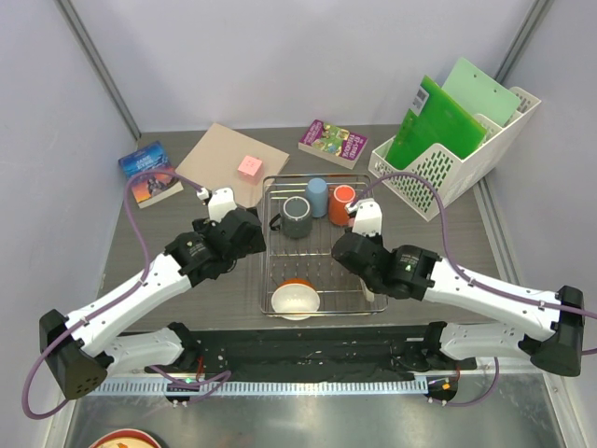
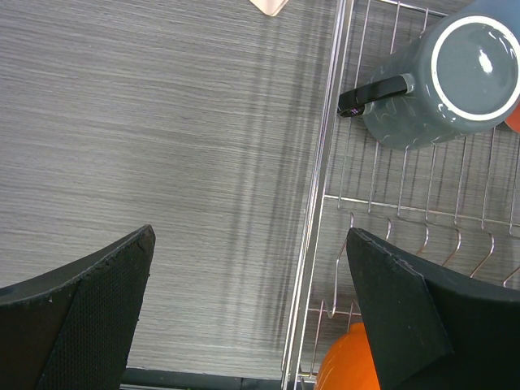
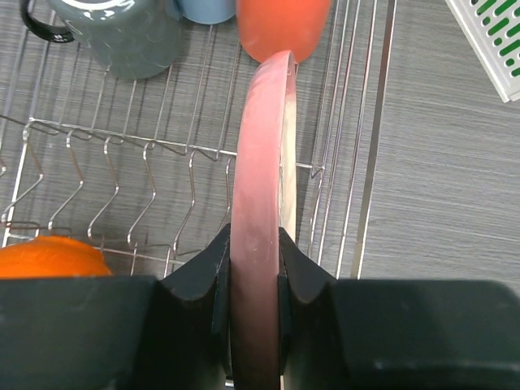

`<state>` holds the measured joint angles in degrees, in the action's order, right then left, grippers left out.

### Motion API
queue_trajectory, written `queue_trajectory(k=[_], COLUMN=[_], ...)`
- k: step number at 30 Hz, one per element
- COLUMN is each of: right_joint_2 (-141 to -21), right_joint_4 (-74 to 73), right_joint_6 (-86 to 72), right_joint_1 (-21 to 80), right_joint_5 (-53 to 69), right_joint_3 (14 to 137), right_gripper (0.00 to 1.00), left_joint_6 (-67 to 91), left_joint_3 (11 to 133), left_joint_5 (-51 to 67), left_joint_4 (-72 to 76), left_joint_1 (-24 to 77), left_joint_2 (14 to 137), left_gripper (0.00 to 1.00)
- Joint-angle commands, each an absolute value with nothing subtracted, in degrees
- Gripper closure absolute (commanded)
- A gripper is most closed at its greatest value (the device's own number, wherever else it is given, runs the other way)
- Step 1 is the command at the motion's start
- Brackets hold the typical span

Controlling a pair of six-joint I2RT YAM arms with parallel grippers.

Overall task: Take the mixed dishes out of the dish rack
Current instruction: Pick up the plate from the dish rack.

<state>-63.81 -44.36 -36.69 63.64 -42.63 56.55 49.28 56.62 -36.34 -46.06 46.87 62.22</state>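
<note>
The silver wire dish rack (image 1: 317, 257) sits mid-table. At its far end stand a dark grey mug (image 1: 297, 217), a light blue cup (image 1: 317, 197) and an orange mug (image 1: 341, 205). An orange bowl with white inside (image 1: 295, 299) lies at the near end. My right gripper (image 3: 254, 244) is shut on the rim of the pink plate (image 3: 258, 162), which stands on edge in the rack's right side. Seen from above, the right gripper (image 1: 359, 252) hides the plate. My left gripper (image 2: 250, 236) is open and holds nothing, over the table beside the rack's left wall (image 2: 325, 162).
A white perforated file holder (image 1: 466, 173) with green folders stands at the back right. Two books (image 1: 149, 175) (image 1: 333, 143) and a cardboard sheet (image 1: 219, 154) with a pink block (image 1: 249, 167) lie behind the rack.
</note>
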Motion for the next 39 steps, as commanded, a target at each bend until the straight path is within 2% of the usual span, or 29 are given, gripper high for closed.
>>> queue_trajectory(k=[1,10,18,25,29,33,35,39], right_joint_2=[-63.10,-61.79,-56.16,-57.22,-54.94,-49.32,-48.69,-50.00], right_joint_4=[-42.80,-43.69,-31.57,-29.01,-24.01,-10.07,-5.12,21.21], right_joint_6=[-35.07,-32.00,-19.61,-11.52,-6.08,7.26,18.94,48.80], right_joint_1=[64.07,64.16,64.07,64.16,64.25,66.87,69.68,79.08], right_joint_5=[-43.59,-42.45,-36.74,-36.22,-33.75,-35.50,-41.96,-53.33], right_joint_3=[63.80,68.02,68.55,71.10,67.60,58.38,53.63,43.71], right_gripper=[0.99,0.99,0.99,0.99,0.99,0.99,0.99,0.99], left_joint_6=[49.92,49.66,48.43,47.55,46.58,44.39,42.73,39.12], left_joint_3=[57.04,57.74,60.11,62.75,64.16,66.79,68.64,71.01], left_joint_5=[-36.83,-37.26,-38.14,-38.50,-39.90,-40.52,-39.47,-34.47], left_joint_4=[-44.38,-44.65,-45.35,-46.05,-46.41,-46.23,-45.44,-42.99], left_joint_1=[46.76,46.76,46.76,46.76,46.67,46.23,45.36,42.63], left_joint_2=[62.31,62.40,62.23,62.23,62.23,61.88,61.79,61.00], left_gripper=[0.00,0.00,0.00,0.00,0.00,0.00,0.00,0.00])
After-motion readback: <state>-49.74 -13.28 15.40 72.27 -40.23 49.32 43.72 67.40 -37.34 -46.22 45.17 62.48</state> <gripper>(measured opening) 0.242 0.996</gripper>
